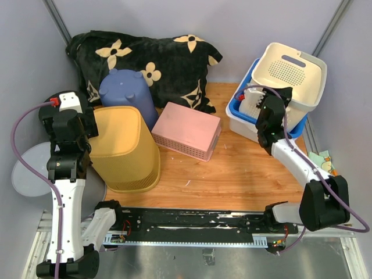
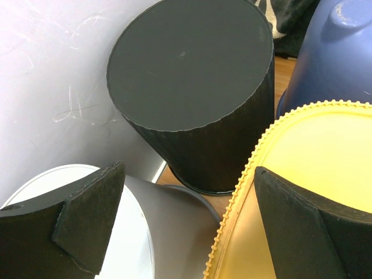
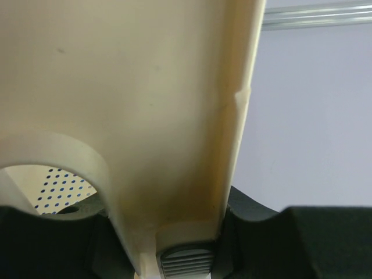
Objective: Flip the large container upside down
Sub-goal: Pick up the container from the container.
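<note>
A large cream perforated container (image 1: 290, 72) sits upright at the back right, its opening facing the camera, above a blue bin (image 1: 239, 115). My right gripper (image 1: 268, 104) is shut on the cream container's rim. In the right wrist view the cream wall (image 3: 145, 104) fills the gap between the black fingers of the right gripper (image 3: 174, 232). My left gripper (image 1: 72, 125) is open and empty at the left edge. In the left wrist view the left gripper (image 2: 186, 226) hangs over the rim of an upside-down yellow bin (image 2: 314, 157).
The yellow bin (image 1: 125, 148) stands at front left. An upside-down purple-blue bin (image 1: 125, 90), a pink basket (image 1: 187, 131) and a black floral pillow (image 1: 163, 55) lie behind. A black cylinder bin (image 2: 192, 75) and a grey round bin (image 1: 29, 171) sit by the left wall.
</note>
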`<control>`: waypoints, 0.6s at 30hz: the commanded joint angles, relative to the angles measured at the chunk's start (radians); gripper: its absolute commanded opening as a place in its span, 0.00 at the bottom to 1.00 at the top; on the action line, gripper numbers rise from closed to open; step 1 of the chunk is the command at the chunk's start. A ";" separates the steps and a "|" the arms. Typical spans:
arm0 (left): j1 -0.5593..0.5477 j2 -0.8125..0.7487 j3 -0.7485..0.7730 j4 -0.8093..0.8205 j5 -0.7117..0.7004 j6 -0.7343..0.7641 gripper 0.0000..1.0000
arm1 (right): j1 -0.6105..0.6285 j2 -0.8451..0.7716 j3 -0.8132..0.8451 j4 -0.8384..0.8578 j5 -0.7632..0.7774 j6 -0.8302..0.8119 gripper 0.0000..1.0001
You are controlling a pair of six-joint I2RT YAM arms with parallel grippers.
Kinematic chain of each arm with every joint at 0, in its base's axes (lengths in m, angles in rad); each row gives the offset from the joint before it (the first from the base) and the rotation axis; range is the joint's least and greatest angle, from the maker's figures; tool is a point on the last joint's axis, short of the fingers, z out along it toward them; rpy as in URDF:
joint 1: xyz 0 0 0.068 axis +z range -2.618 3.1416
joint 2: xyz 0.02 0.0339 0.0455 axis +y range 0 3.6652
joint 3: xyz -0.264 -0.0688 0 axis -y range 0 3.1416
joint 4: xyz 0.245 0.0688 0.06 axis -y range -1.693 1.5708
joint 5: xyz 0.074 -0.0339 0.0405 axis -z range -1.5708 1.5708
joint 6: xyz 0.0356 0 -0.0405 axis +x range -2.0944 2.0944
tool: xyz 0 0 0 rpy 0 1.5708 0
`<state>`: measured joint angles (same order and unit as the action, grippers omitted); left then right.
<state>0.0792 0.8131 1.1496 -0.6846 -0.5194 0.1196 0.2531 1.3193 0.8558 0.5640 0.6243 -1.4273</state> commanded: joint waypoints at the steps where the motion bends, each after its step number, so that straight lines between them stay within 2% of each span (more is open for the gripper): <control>1: 0.008 0.006 -0.018 -0.055 -0.016 0.010 0.96 | 0.010 -0.115 0.200 -0.116 0.002 0.105 0.00; 4: 0.008 0.004 -0.021 -0.051 -0.011 0.007 0.97 | 0.006 -0.128 0.301 -0.239 0.005 0.195 0.00; 10: 0.008 0.004 -0.028 -0.049 -0.011 0.009 0.96 | -0.018 -0.127 0.449 -0.360 -0.020 0.317 0.00; 13: 0.008 0.003 -0.028 -0.049 -0.016 0.010 0.97 | -0.018 -0.139 0.554 -0.510 -0.047 0.470 0.00; 15: 0.008 0.005 -0.028 -0.049 -0.017 0.009 0.97 | -0.035 -0.141 0.682 -0.691 -0.115 0.624 0.00; 18: 0.008 0.007 -0.030 -0.049 -0.019 0.006 0.96 | -0.083 -0.161 0.800 -0.972 -0.385 0.821 0.00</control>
<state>0.0792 0.8131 1.1477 -0.6819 -0.5110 0.1188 0.2203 1.2266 1.4727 -0.1692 0.5304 -0.9520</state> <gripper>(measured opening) 0.964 0.420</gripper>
